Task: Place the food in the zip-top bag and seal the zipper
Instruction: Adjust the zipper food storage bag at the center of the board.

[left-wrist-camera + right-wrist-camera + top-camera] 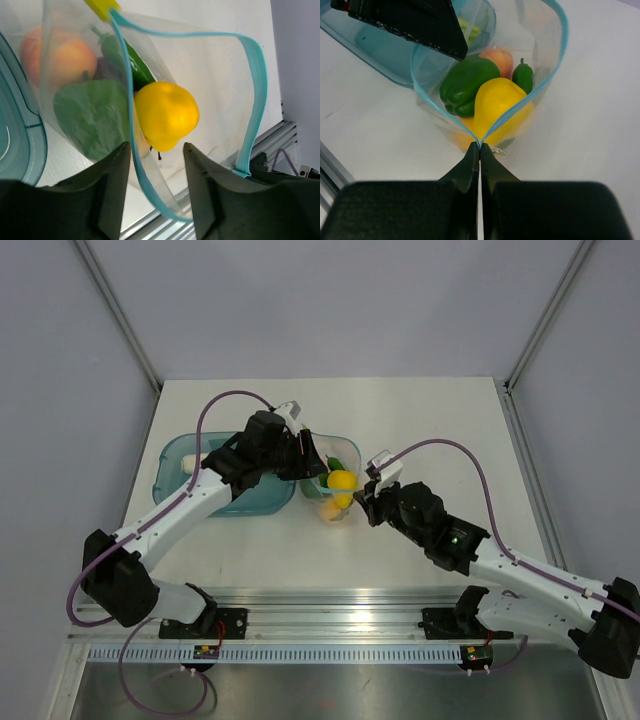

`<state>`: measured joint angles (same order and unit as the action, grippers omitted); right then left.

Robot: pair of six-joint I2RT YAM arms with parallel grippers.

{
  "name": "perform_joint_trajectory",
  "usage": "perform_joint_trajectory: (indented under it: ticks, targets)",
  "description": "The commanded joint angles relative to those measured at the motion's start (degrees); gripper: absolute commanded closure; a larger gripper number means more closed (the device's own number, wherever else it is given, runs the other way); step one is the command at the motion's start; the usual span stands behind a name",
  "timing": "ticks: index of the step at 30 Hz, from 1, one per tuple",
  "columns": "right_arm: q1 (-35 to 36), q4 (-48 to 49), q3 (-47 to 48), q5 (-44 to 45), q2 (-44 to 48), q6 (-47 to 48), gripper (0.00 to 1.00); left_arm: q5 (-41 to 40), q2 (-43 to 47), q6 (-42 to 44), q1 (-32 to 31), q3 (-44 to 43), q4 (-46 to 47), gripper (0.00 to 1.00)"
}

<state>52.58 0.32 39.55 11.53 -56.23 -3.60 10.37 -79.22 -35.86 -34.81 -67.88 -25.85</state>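
- Near the middle of the tabletop [430,430], just right of the tray [180,458], sat the bag [335,510], its zipper [564,45] gaping wide.
- Inside was the food [341,480]: a yellow pepper [497,107], a green pepper [462,85], a peach [502,57] and a small chili [522,75].
- The right gripper [480,150] was pressed together on the zipper's near end, where both sides met.
- The left gripper [156,150] stood spread, one zipper side running between its fingers [112,190], seemingly not pinched.

White-black arms, purple cables
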Motion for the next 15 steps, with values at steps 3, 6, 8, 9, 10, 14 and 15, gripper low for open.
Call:
perform_joint_trajectory:
  ticks: [3, 6, 8, 9, 10, 14, 15]
  targets:
    - [0.51, 0.74, -1.67, 4.9, 7.96, 7.01, 1.0, 0.0, 7.06, 2.54, 2.81, -1.29, 0.71, 0.43]
    - [0.42, -2.4, -1.41, 3.95, 10.61, 10.88, 1.0, 0.79, 9.26, 6.74, 4.39, -1.82, 1.15, 0.43]
    - [0.16, -4.79, -0.27, 1.58, 10.79, 13.52, 1.0, 1.93, 10.4, 9.65, 5.01, -1.39, 3.42, 0.42]
    - [0.07, -6.37, 0.08, 1.74, 10.61, 13.79, 1.0, 3.06, 11.79, 13.84, 5.1, -0.25, 4.65, 0.4]
    - [-0.02, -6.9, 0.26, 1.74, 10.26, 14.14, 1.0, 2.9, 12.33, 15.71, 5.1, 0.54, 7.01, 0.39]
    - [-1.24, -7.26, -0.52, 1.92, 11.31, 13.79, 1.0, 3.16, 14.79, 24.59, 5.1, 5.2, 13.18, 0.35]
    - [-1.42, -7.26, -0.7, 1.92, 11.66, 13.36, 1.0, 3.69, 15.14, 29.04, 5.1, 6.52, 14.32, 0.34]
